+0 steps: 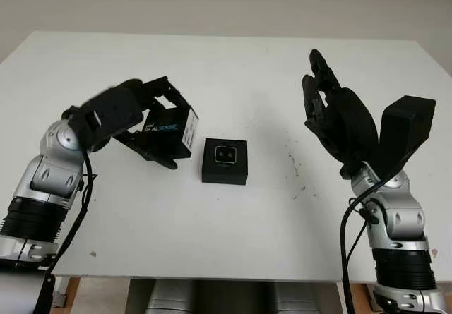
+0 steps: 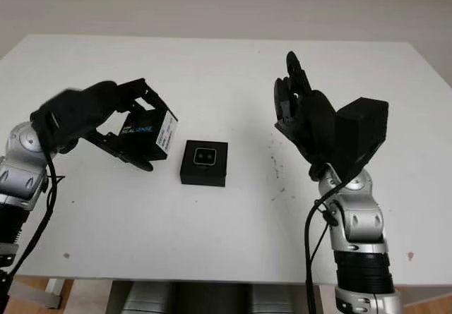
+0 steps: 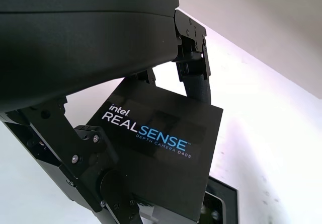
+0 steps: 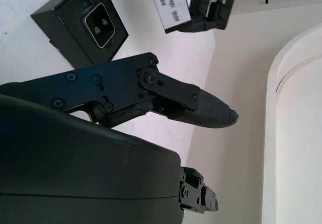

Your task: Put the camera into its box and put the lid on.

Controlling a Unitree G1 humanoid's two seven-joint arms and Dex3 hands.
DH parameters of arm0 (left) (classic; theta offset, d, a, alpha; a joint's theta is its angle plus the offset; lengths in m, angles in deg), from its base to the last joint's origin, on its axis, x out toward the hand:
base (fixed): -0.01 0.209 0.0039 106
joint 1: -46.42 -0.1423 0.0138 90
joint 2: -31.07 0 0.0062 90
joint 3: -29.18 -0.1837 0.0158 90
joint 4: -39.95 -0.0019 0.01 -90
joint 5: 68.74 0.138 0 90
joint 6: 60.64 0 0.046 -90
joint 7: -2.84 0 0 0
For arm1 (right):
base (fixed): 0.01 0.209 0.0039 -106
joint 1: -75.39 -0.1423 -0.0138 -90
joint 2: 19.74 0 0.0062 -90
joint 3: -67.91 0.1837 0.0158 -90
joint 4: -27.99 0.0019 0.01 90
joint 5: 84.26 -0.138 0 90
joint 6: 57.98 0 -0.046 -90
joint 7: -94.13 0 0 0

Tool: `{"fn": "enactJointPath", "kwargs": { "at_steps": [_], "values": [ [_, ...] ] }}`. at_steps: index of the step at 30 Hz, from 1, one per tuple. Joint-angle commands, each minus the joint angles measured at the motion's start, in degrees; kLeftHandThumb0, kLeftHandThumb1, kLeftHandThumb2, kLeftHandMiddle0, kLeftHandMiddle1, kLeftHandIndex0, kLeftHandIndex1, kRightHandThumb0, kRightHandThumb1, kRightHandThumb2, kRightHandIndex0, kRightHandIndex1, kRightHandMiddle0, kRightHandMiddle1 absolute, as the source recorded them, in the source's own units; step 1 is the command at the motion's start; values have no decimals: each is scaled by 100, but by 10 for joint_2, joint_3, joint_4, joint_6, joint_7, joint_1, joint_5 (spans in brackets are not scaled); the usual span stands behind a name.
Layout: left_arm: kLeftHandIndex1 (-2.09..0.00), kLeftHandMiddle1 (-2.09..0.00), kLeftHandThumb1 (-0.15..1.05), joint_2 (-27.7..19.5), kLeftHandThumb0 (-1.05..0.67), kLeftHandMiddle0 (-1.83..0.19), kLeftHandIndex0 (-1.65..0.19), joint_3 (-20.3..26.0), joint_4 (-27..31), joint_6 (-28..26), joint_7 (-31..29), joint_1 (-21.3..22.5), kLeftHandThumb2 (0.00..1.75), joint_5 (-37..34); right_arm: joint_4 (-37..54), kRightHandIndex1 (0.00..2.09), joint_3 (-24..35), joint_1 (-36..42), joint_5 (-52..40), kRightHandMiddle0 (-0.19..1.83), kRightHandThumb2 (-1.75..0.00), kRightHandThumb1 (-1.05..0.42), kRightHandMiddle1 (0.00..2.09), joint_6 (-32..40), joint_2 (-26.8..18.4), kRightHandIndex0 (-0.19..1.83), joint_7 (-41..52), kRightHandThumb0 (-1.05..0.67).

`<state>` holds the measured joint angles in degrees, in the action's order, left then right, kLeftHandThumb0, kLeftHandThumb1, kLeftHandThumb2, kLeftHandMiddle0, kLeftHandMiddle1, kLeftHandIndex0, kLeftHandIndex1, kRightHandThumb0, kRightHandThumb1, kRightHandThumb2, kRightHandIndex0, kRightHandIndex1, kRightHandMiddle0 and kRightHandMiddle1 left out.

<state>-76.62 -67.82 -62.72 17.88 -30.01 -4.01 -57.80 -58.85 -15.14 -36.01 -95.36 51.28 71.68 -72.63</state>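
Left hand [image 1: 113, 116]: I had its fingers clamped around the lid [image 1: 168, 127], lifted off the table.
Box [image 1: 225, 161]: just beyond those fingertips, camera [image 1: 226, 155] already seated inside.
Right hand [image 1: 339, 116]: raised, holding nothing, well clear of the box.
Left to do: lid onto box.

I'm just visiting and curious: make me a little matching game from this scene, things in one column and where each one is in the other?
Things:
1. lid
2. box
3. camera
4. right robot hand

Places:
A. on the table, at its middle
B. raised above the table's right side, open
C. in the left robot hand, off the table
D. inside the box

Pairs: 1-C, 2-A, 3-D, 4-B
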Motion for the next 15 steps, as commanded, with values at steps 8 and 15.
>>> {"fn": "enactJointPath", "kwargs": {
  "at_steps": [8, 15],
  "values": [
    [-155, -154, 87, 18, -24, -62, -45, -30, 28, -95, -77, 54, 5, -14, -2, 0, -3, 4, -7, -19, -74, -105, 0, -21, 21, -19, -4, -59],
    [-157, -156, 86, 41, -24, -64, -49, -67, 49, -173, -73, 67, 5, 11, 12, 2, -7, 8, -2, -15, -74, -105, 4, -15, 33, -17, -20, -59]
  ]
}}
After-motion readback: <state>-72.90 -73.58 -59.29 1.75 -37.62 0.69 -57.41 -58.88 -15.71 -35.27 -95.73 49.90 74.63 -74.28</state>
